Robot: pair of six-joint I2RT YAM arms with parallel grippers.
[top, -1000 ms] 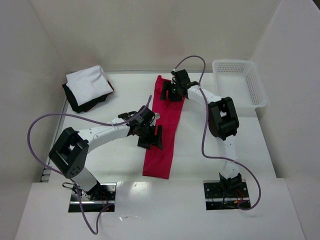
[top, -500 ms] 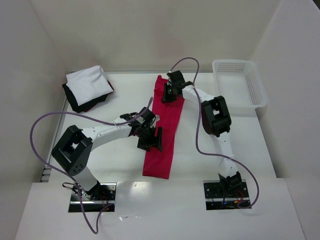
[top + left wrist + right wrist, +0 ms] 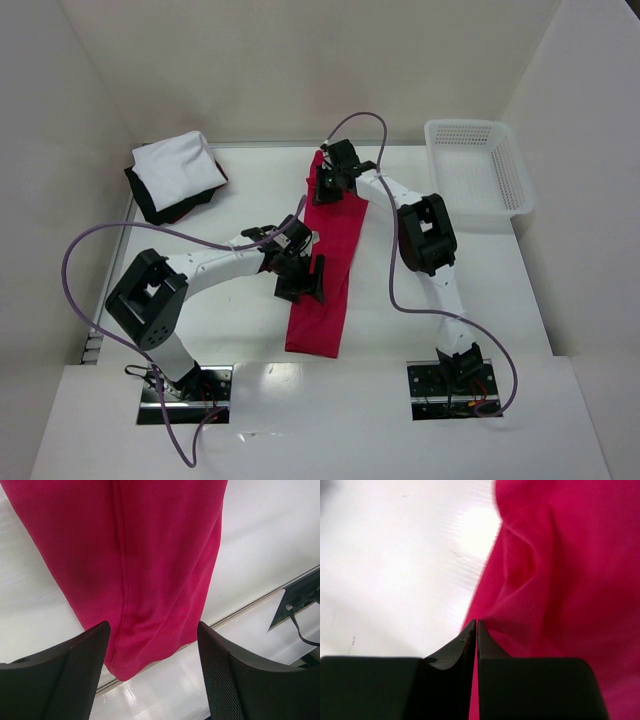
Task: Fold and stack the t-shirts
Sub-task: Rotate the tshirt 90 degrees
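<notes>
Crimson folds hide how much cloth the right gripper (image 3: 476,625), tips pressed together, pinches at the puckered edge of the shirt (image 3: 318,320), whose soft, seamed hem lies under the left gripper (image 3: 152,632), spread wide and holding nothing.

Left white-and-black robot arm (image 3: 215,262): elbow bent near its base, forearm reaching toward mid-table. Left black two-finger gripper (image 3: 303,281) (image 3: 152,630): pointing down, fingers spread wide, nothing between them. Right white-and-black robot arm (image 3: 425,235): stretched far forward. Right black two-finger gripper (image 3: 322,188) (image 3: 476,622): closed tip to tip, pinching an edge of the crimson red cloth t-shirt (image 3: 335,250) (image 3: 570,555)
</notes>
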